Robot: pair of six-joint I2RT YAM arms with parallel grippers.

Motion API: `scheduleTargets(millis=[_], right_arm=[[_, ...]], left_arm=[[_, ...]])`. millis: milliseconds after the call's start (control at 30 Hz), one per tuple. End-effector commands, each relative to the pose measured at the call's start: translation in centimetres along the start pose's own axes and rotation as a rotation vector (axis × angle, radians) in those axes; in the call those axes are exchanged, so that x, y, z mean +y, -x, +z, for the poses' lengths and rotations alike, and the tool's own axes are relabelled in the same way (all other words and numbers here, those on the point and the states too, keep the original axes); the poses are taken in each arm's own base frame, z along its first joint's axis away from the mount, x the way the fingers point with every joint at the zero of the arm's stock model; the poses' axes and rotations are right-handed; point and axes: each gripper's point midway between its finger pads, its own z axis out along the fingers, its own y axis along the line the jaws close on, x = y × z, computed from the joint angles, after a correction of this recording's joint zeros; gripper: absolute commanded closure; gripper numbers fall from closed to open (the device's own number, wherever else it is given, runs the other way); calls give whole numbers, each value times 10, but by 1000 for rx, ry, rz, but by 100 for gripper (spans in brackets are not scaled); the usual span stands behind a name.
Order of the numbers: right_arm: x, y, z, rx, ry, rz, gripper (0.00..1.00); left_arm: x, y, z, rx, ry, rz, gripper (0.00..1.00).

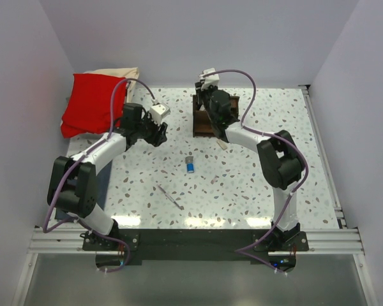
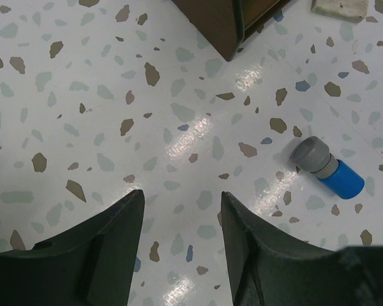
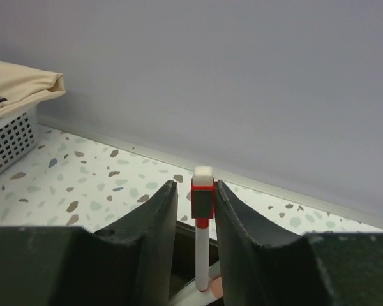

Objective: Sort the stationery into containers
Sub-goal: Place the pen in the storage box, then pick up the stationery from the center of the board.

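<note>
As pen (image 3: 203, 248) stands upright, right gripper (image 3: 195, 186) astride — parted

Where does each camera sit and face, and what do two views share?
Top external: above, behind the robot, looking down on the table; left arm and right arm show.
Left wrist: on the left arm, facing obliquely down; open jaws at bottom.
Right wrist: on the right arm, facing roughly level toward the back wall; pen upright between jaws.
Shared: blue cylinder, top and left wrist.
</note>
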Motion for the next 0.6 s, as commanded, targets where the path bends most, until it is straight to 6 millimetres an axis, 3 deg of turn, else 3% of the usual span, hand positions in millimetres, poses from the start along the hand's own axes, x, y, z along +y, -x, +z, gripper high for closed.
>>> scheduleTargets(millis=[0,233,333,433,467,500,533,567], right_arm=[[-4,32,2,-52,-28,33,60],[-12,56,-6,-52,-47,40,57],[-18,79,-17,-57,-52,25,56],[-24,103,-38,-43,-38,5,53],[-22,98,-45,1,-13,-8,53],[-23,108,-58,7,8,-10,51],[-21,107,-64,31,38,-27,49],[-12,91,-75,108,106,-52,48]], left_arm=[[11,16,0,-38,29,20,44],[13,23,1,-61,36,23,44],[15,28,-3,-71,53,30,44],[17,31,-9,-81,68,52,43],[16,29,-11,-78,69,54,43],[16,30,-15,-85,74,74,43],[16,30,-17,-86,75,87,43],[14,26,-18,-77,72,98,42]])
